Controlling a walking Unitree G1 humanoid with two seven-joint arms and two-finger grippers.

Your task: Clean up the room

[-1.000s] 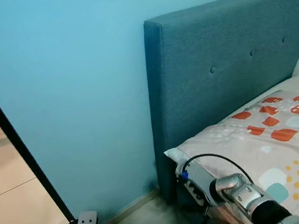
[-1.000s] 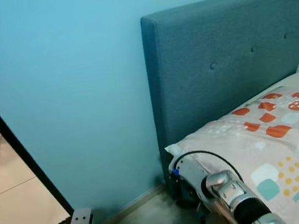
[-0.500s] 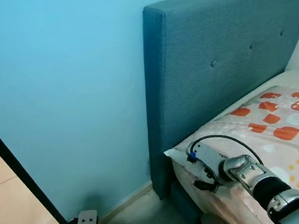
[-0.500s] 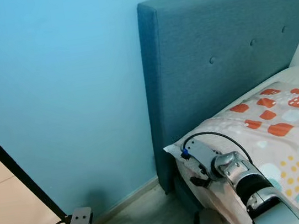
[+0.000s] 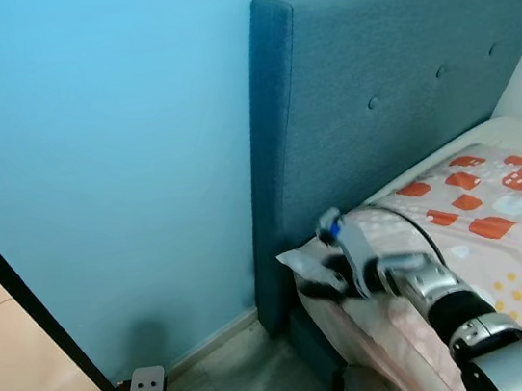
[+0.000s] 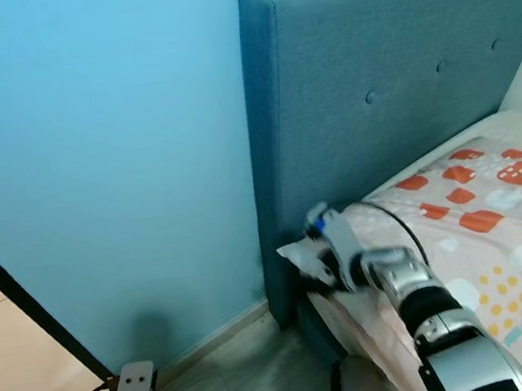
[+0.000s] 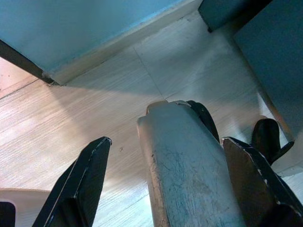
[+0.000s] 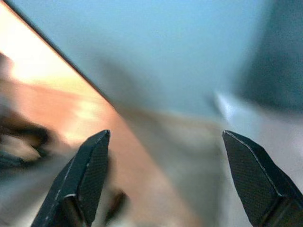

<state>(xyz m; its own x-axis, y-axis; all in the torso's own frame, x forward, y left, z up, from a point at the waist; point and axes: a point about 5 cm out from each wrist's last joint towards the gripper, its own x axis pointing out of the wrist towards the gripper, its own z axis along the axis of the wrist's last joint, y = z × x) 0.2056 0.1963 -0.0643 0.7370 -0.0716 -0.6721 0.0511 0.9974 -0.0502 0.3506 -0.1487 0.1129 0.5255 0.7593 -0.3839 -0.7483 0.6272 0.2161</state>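
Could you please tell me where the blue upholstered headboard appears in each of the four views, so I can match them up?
Left eye view: headboard fills the upper right.
Right eye view: headboard, upper right, above the patterned bedding.
Left wrist view: dark blue panel at one corner, probably the bed.
Right wrist view: too blurred to tell.
Shared landmark: the light blue wall.

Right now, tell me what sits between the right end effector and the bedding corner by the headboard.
Nothing visible. The right end effector is open, raised beside the bedding corner at the headboard, with no object between them. The view is blurred, so contact is unclear.
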